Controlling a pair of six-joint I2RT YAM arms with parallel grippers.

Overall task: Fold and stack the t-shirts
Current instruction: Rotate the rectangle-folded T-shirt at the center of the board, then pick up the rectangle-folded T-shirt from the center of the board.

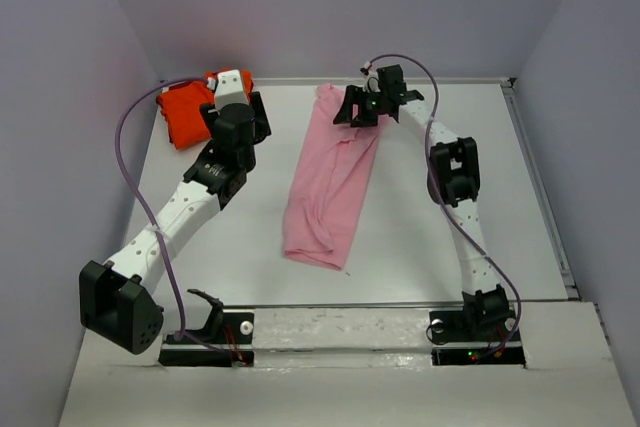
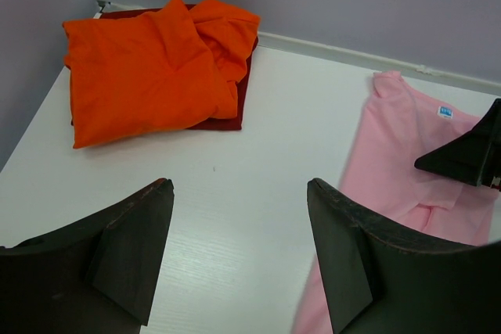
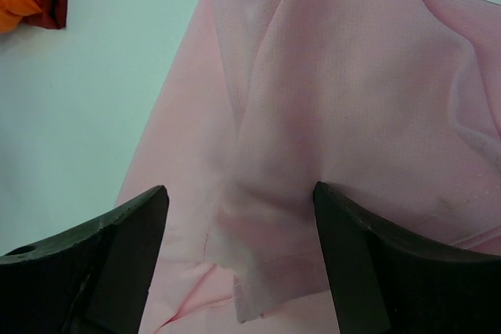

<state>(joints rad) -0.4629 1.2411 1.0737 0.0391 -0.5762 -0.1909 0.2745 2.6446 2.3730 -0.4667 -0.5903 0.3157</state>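
White desk [image 1: 230, 257] enclosed by pale lilac walls, seen from above and from both wrists. Light pink short-sleeved cloth t-shirt [image 1: 335, 187]: lies mid-desk as a long narrow strip, apparently already folded lengthwise, its neck end toward the far wall and its hem end toward the arm bases. A small white-and-blue neck label [image 2: 445, 112] marks the far end. Bright orange-red cloth t-shirt [image 1: 185, 112]: a compact folded bundle in the far left corner, well apart from the pink one. A darker red layer [image 2: 227, 115] shows under its edge; this is a separate garment.

Left gripper [image 2: 239, 185]: jaws wide, holding nothing, poised above bare desk between the two shirts and nearer the orange-red bundle. Right gripper [image 3: 239, 189]: jaws wide, holding nothing, directly above the wrinkled far end of the pink strip, with cloth visible in the gap between its fingers.

Step in hand, as judged: the crosswise fold of the pink shirt, with stacking already begun. The next move calls for the right gripper to descend and pinch all layers at the far end, not the top ply alone. The left gripper would take the matching corner, so that the end can be carried evenly toward the hem. Loose folds near the sleeve may slip out of a shallow pinch.
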